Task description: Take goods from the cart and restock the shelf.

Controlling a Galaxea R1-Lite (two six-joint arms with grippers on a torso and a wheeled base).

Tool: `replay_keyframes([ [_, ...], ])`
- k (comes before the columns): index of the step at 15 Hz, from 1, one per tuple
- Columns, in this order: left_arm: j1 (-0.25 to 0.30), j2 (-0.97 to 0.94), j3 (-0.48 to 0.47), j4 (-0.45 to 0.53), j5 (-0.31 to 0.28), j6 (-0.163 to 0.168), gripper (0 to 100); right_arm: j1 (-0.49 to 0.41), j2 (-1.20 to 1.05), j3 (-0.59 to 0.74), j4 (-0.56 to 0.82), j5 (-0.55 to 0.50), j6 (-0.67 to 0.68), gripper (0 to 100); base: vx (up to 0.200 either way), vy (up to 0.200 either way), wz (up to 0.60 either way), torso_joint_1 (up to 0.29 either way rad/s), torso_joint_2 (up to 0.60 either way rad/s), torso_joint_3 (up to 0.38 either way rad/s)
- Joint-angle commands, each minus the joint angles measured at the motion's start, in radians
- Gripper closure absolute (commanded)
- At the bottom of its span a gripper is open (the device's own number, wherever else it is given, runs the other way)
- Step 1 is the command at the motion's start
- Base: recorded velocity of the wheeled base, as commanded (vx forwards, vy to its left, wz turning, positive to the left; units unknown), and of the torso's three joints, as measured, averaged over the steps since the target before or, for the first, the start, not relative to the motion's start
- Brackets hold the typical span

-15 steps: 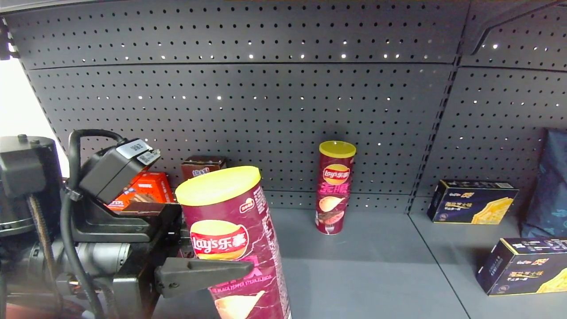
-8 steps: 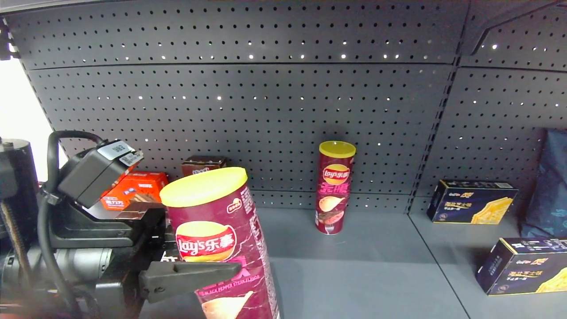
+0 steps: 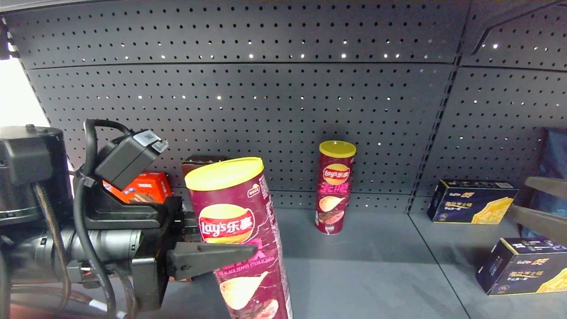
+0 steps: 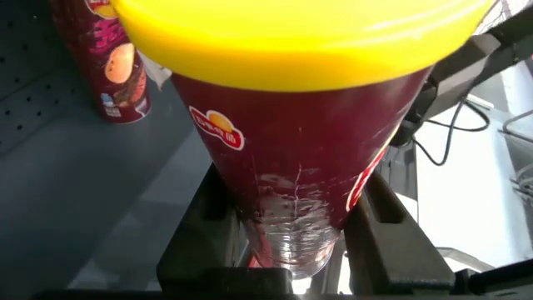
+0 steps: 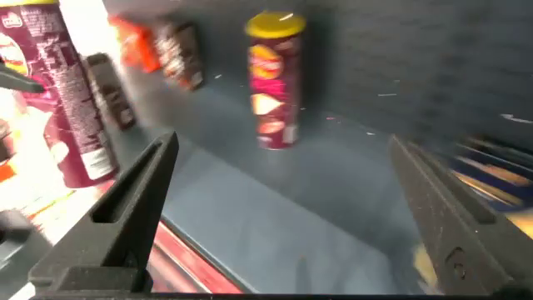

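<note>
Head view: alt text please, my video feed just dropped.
The left gripper holds a maroon chip can with a yellow lid in the left foreground. A matching can stands on the grey shelf by the pegboard wall, two dark blue boxes lie to the right, and an orange box sits behind the gripper.

The shelf (image 3: pixel 363 266) sits in dim, even light. Behind the standing can (image 3: pixel 336 188), bright pinpoints shine through the pegboard (image 3: pixel 266 97) holes, and a soft shadow lies on the panel just above its lid. Far to its left, past the held can (image 3: pixel 239 230), daylight burns out white. In the right wrist view the standing can and everything around it are smeared.
</note>
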Motion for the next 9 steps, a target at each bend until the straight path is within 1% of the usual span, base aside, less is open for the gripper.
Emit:
replay_keyframes([
  [1,0.000,0.011,0.010,0.001,-0.002,0.001,100,0.053,0.302,-0.097,-0.080,0.049,-0.026,0,0.000,0.000,0.00,0.000,0.00,0.000],
  [2,-0.001,0.011,0.019,-0.002,-0.002,0.001,100,0.045,0.359,-0.100,-0.142,0.114,-0.063,0,0.000,0.000,0.00,0.000,0.00,0.000],
  [4,-0.006,0.008,0.022,-0.012,-0.004,0.001,100,0.011,0.443,-0.097,-0.231,0.200,-0.129,0,0.000,0.000,0.00,0.000,0.00,0.000],
  [8,-0.004,0.006,0.025,-0.017,-0.004,0.001,100,-0.004,0.541,-0.120,-0.278,0.232,-0.150,0,0.000,0.000,0.00,0.000,0.00,0.000],
  [9,-0.004,0.005,0.027,-0.017,-0.005,0.001,100,-0.015,0.550,-0.117,-0.304,0.279,-0.152,0,0.000,0.000,0.00,0.000,0.00,0.000],
])
